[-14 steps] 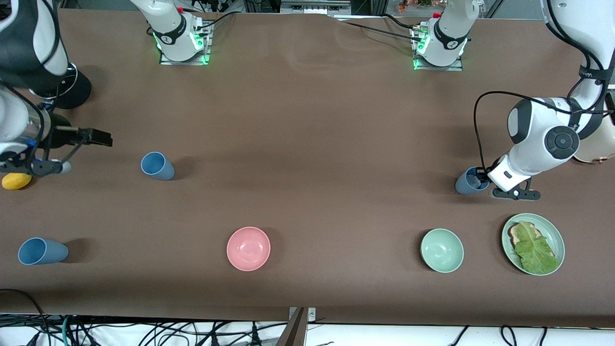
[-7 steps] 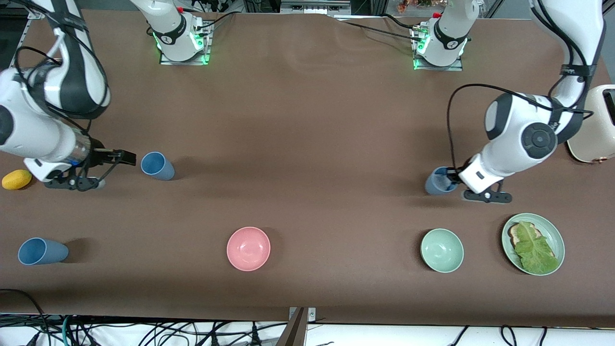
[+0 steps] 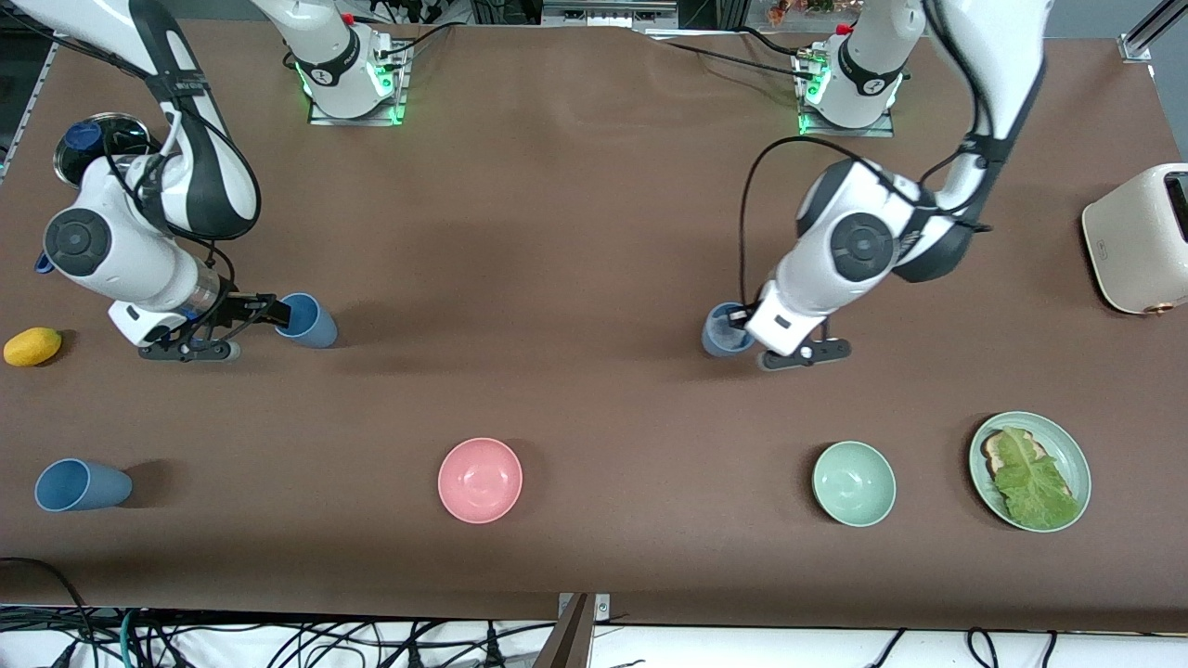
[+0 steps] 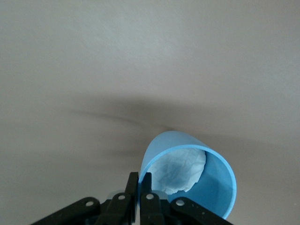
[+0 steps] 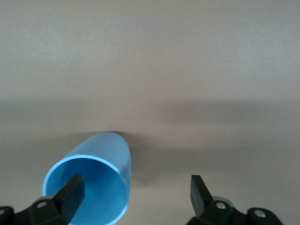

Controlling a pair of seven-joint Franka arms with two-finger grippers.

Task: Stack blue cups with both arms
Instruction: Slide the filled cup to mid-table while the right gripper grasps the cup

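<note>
My left gripper (image 4: 139, 183) jaws are clenched on the rim of a greyish matte blue tapered cup (image 3: 724, 331), held over mid-table. My right gripper (image 5: 136, 190) jaws are spread wide, one finger (image 5: 70, 192) inside the mouth of a second matte blue tumbler (image 3: 306, 321) at the right arm's end of the brown table (image 3: 575, 278). A third blue cup (image 3: 79, 485) lies nearer the front camera, beside a pink bowl (image 3: 480, 480), pale green bowl (image 3: 854, 483), and green plate of lettuce (image 3: 1030, 470).
</note>
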